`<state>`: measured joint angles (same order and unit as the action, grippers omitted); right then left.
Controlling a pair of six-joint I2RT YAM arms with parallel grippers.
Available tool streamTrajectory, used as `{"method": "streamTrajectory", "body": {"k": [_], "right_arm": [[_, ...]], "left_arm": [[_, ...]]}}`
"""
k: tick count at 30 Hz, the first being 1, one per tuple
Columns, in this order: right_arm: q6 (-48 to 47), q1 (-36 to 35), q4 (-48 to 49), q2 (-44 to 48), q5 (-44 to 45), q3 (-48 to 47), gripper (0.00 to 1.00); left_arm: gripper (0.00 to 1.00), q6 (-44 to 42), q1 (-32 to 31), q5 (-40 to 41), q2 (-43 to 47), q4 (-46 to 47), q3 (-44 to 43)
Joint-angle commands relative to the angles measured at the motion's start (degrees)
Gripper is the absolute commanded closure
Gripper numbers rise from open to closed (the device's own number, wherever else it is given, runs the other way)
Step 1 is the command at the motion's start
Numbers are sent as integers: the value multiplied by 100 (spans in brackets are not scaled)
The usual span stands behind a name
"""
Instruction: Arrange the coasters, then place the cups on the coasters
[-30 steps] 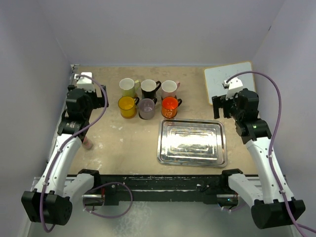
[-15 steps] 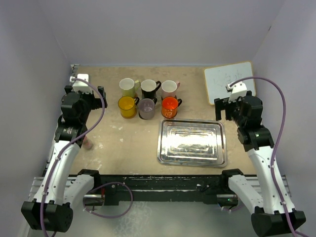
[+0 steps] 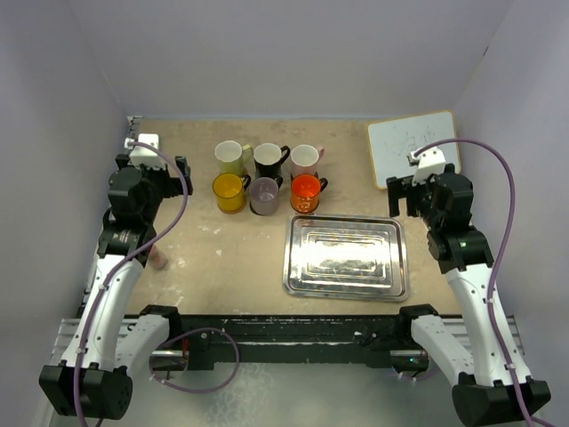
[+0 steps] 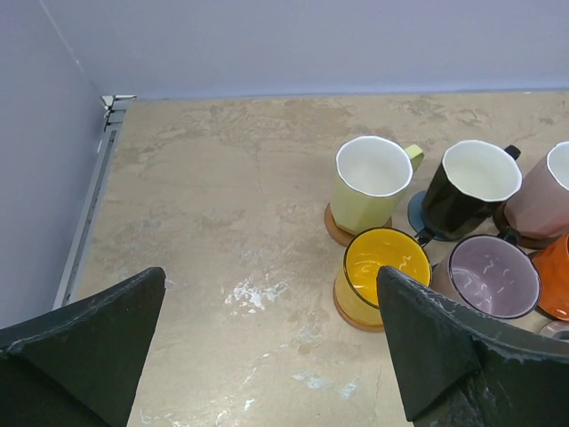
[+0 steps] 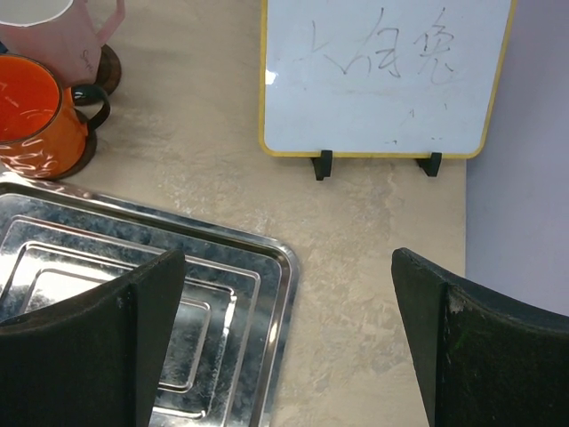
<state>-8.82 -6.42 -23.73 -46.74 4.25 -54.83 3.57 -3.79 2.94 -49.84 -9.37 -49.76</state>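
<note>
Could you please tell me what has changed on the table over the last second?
The right gripper drew back toward its base and slightly right, uncovering more of the whiteboard. The left gripper shifted slightly left. Both stayed open and empty. The cups, their coasters and the steel tray did not move.

Cups (image 3: 265, 195) sit in two rows of three on coasters (image 4: 334, 233), rear-centre of table (image 3: 222, 258). Tray (image 3: 345, 256) lies in front, offset right. Whiteboard (image 3: 402, 147) stands at the rear-right corner.

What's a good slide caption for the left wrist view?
Open left fingers over the table, cups standing on coasters nearby.
</note>
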Motion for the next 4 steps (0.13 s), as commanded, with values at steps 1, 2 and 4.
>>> {"method": "streamTrajectory", "body": {"k": [1, 2, 4], "right_arm": [[-79, 9, 230, 71, 137, 18, 0], [-83, 9, 233, 69, 137, 16, 0], [-85, 11, 237, 70, 146, 24, 0]], "left_arm": [[0, -59, 45, -151, 80, 344, 45], [0, -59, 45, -155, 78, 341, 45], [0, -72, 54, -169, 94, 322, 45]]}}
